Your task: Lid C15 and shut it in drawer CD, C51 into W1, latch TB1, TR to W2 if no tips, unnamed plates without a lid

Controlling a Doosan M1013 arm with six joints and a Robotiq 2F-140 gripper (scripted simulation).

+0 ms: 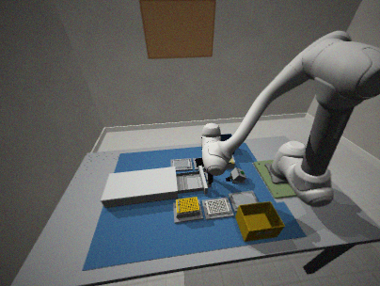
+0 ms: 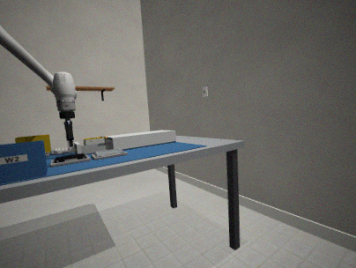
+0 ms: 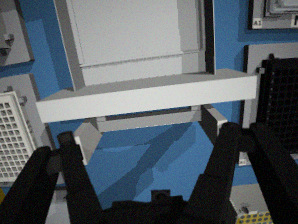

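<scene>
The cooler CD (image 1: 138, 185) is a long white box, and its drawer (image 3: 130, 35) stands open with a bare grey floor. My gripper (image 3: 148, 115) is shut on the drawer handle (image 3: 150, 122), the bar just below the white drawer front (image 3: 150, 97). It also shows at the drawer front in the top view (image 1: 207, 178). The white plate (image 1: 217, 207) sits in its nest, with no lid on it. The black plate (image 3: 282, 100) sits in its nest to my right in the wrist view. A grey lid-like square (image 1: 243, 198) lies beside the white plate.
The yellow bin W1 (image 1: 260, 220) stands at the front right. A yellow tip rack (image 1: 188, 205) sits in a nest left of the white plate. Another grey plate (image 1: 182, 164) sits behind the drawer. The blue bin W2 (image 2: 19, 160) stands near the bench edge.
</scene>
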